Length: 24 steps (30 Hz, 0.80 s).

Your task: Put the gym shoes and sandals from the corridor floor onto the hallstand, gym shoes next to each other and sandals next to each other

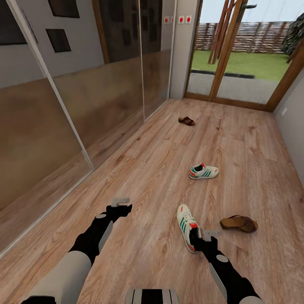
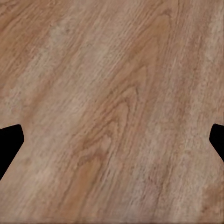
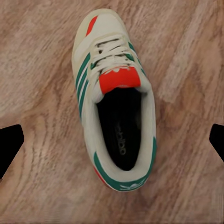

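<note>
One gym shoe (image 1: pixel 187 226) lies on the corridor floor (image 1: pixel 143 177) right in front of me, toe pointing away. My right gripper (image 1: pixel 202 240) hangs open above its heel. In the right wrist view the shoe (image 3: pixel 114 100) lies upright between the widely spread fingertips (image 3: pixel 9 142), untouched. The second gym shoe (image 1: pixel 203 171) lies farther ahead. A brown sandal (image 1: pixel 239 223) rests just right of the near shoe, and the other sandal (image 1: pixel 186 121) lies far ahead near the door. My left gripper (image 1: pixel 120 207) is open over bare floor (image 2: pixel 112 93). The hallstand is out of view.
Glossy sliding wardrobe panels (image 1: pixel 84 105) line the left side with a floor rail. A glass door (image 1: pixel 236 55) to the garden closes the far end. A grey wall (image 1: pixel 293 122) runs along the right.
</note>
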Motion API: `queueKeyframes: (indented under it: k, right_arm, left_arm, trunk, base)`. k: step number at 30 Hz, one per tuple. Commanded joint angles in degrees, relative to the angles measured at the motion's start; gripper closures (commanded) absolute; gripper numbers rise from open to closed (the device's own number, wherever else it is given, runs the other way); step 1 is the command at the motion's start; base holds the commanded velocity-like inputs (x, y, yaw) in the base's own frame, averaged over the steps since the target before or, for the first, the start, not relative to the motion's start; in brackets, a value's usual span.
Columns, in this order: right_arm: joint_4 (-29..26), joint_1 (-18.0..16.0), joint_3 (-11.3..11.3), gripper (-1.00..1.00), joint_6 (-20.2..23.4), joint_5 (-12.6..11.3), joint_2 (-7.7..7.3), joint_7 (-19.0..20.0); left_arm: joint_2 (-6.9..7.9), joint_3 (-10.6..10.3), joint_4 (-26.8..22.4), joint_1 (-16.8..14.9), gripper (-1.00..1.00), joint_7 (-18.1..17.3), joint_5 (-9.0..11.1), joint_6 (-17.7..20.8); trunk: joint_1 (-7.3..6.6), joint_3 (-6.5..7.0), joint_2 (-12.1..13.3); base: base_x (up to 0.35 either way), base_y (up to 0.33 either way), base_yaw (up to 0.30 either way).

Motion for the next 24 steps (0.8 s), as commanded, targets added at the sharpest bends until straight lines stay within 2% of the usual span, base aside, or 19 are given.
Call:
queueKeyframes:
  k: [1, 24]
  right_arm:
    - [0.0, 0.0, 0.0, -1.00, -0.2, -0.1, 0.00, 0.1]
    - [0.0, 0.0, 0.0, -1.00, -0.2, -0.1, -0.02, 0.1]
  left_arm:
    - [0.00, 0.0, -0.1, 0.0, -1.00, -0.1, 0.0, 0.3]
    - [0.00, 0.0, -0.1, 0.0, -1.00, -0.1, 0.0, 0.3]
  trunk:
    - [0.01, -0.36, 0.0]
    - [0.60, -7.61, -0.3]
  base:
    - [0.000, 0.000, 0.000]
    - [0.000, 0.000, 0.000]
